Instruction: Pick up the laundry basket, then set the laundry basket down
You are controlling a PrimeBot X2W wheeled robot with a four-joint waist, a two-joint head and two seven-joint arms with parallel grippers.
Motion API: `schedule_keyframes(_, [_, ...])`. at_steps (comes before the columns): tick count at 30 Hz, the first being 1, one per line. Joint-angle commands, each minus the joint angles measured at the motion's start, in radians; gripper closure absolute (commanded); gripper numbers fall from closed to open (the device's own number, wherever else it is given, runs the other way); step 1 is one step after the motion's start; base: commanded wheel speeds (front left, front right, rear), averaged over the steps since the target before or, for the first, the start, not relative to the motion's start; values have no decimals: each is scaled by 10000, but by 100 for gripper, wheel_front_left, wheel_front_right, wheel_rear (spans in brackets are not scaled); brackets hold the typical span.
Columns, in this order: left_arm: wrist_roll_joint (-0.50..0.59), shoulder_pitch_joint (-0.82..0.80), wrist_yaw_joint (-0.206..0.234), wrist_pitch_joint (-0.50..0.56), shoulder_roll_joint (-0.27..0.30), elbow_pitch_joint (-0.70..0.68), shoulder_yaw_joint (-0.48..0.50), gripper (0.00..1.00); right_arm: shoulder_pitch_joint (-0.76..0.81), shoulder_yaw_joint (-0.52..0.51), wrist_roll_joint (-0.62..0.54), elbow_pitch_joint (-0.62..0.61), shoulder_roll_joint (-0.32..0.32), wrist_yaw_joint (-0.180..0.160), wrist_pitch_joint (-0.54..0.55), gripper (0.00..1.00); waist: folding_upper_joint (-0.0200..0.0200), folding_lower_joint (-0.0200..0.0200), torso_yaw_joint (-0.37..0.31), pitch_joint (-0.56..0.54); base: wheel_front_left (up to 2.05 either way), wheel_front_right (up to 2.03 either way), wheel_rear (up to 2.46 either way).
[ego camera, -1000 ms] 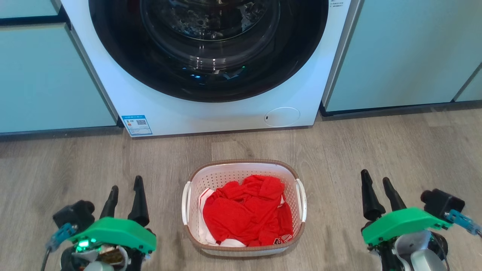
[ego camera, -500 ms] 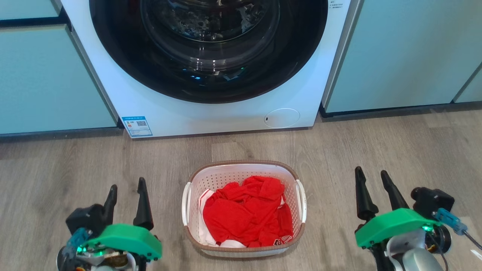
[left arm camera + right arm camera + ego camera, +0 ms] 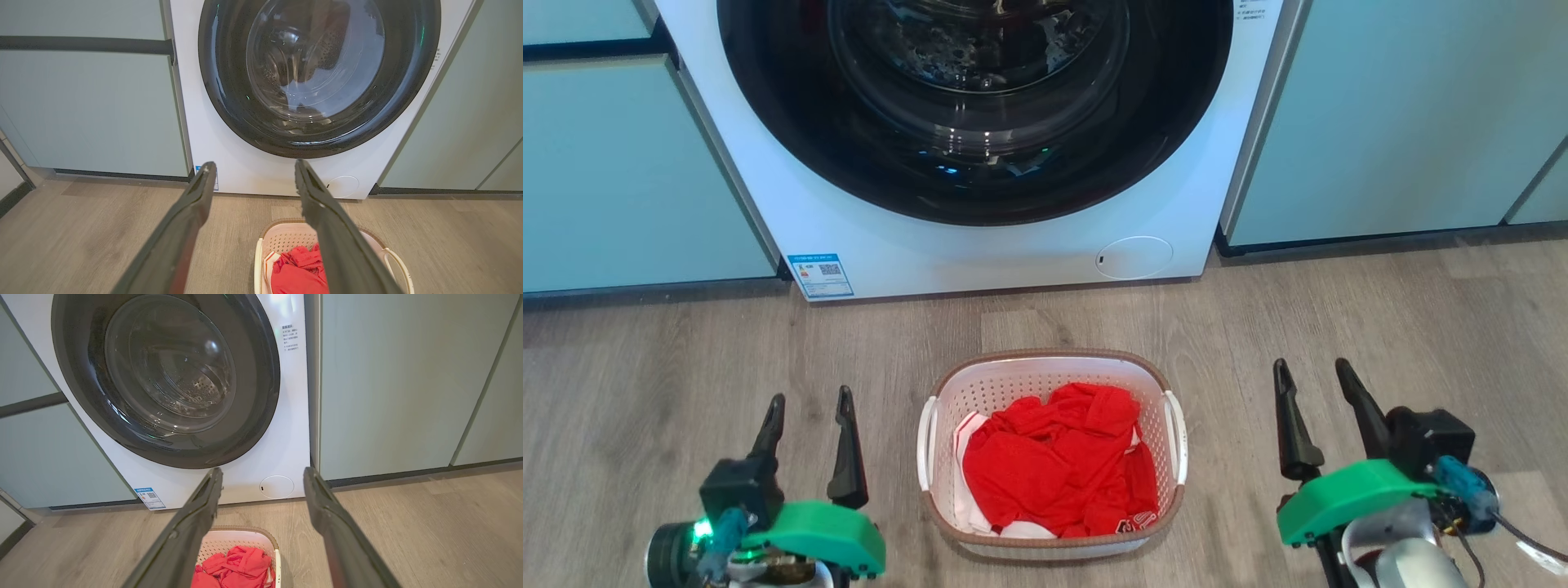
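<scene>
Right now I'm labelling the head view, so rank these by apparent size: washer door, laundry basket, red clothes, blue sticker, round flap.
1. washer door, largest, though cropped at the top.
2. laundry basket.
3. red clothes, inside it.
4. blue sticker and round flap: look alike, unranked.

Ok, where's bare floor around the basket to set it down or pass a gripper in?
Bare floor runs in a strip between the washing machine and the laundry basket, and opens out before the cabinets. Tightest is the gap between the left gripper and the basket's left handle; beside the right gripper it is roomier. Inside, red clothes crowd the basket.
</scene>
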Motion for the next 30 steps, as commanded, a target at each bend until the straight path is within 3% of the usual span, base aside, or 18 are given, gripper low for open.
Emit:
schedule_keyframes(1, [351,-203,110,-155,109,-411,242,0,-391,256,-348,-420,-112,22,-164,0,0,0,-3,4,0,0,0])
schedule_keyframes(14, [2033,-38,117,-565,-13,-471,231,0,-405,596,-2017,-588,-131,25,-573,0,0,0,-24,-3,0,0,0])
schedule_keyframes(30, [2093,-45,-211,-571,-220,-257,527,0,-417,574,-2039,-567,-131,25,-579,0,0,0,-32,3,0,0,0])
